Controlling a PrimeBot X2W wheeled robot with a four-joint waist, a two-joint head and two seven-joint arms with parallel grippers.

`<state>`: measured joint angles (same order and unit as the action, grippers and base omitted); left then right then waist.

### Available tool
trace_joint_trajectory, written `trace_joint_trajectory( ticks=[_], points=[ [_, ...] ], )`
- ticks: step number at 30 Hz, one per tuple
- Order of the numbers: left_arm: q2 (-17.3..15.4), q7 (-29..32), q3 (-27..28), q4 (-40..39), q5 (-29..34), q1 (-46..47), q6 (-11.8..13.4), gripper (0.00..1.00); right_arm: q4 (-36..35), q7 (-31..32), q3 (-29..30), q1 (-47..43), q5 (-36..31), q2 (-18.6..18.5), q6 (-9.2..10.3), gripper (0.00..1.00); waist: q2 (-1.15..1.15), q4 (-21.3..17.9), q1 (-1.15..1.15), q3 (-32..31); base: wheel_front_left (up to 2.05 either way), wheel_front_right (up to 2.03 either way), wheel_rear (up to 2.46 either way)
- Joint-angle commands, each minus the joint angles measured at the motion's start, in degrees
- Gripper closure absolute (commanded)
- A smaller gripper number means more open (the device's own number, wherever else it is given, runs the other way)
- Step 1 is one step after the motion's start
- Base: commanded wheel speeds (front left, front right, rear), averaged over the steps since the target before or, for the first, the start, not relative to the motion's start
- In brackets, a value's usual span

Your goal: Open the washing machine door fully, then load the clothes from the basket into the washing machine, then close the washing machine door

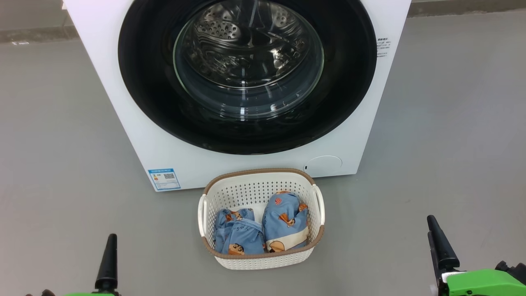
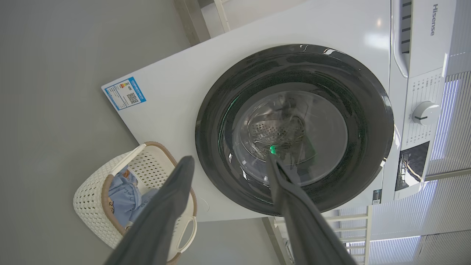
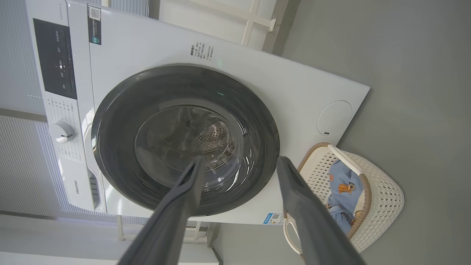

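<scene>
The washing machine door (image 1: 248, 61) stood shut, flush against the white front of the washing machine (image 1: 152, 148). It lay straight ahead of both sets of jaws and somewhat above them. Being round, it offered no long axis to line up with. Its glossy black rim faced the robot squarely, and I could not make out a handle or opening edge on either side.

The left gripper (image 2: 230, 156) and the right gripper (image 3: 241, 160) both pointed at the glass bowl in the door's middle. Neither looked clearly nearer, so the choice of arm likely hung on which side the door swings from.

Both pairs of jaws were spread wide and empty, touching nothing and well short of the door.

The basket (image 1: 263, 263) sat on the floor between the two grippers and a little ahead of them, just in front of the machine. The clothes (image 1: 259, 228) lay inside it as two blue bundles side by side. I judged the first step, opening the door, as not yet begun.
</scene>
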<state>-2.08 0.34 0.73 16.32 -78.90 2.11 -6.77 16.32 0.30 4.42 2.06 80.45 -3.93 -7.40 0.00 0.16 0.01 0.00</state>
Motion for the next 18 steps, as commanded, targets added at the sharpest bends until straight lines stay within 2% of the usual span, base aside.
trace_joint_trajectory(
  ticks=[1,18],
  points=[
    [-1.1,-0.8,0.9,-2.0,2.5,2.7,0.0,0.0,-1.5,-0.8,-0.7,2.3,-2.3,-0.9,-0.03,0.0,0.0,0.0,-0.01,0.0,0.0,0.0,0.0],
    [-0.7,-3.7,0.3,-3.9,22.7,2.2,-0.2,0.0,-1.7,-3.8,-1.4,3.1,-23.6,-1.4,-0.04,0.0,0.0,0.2,-0.01,-0.3,0.0,0.0,0.0]
  ],
)
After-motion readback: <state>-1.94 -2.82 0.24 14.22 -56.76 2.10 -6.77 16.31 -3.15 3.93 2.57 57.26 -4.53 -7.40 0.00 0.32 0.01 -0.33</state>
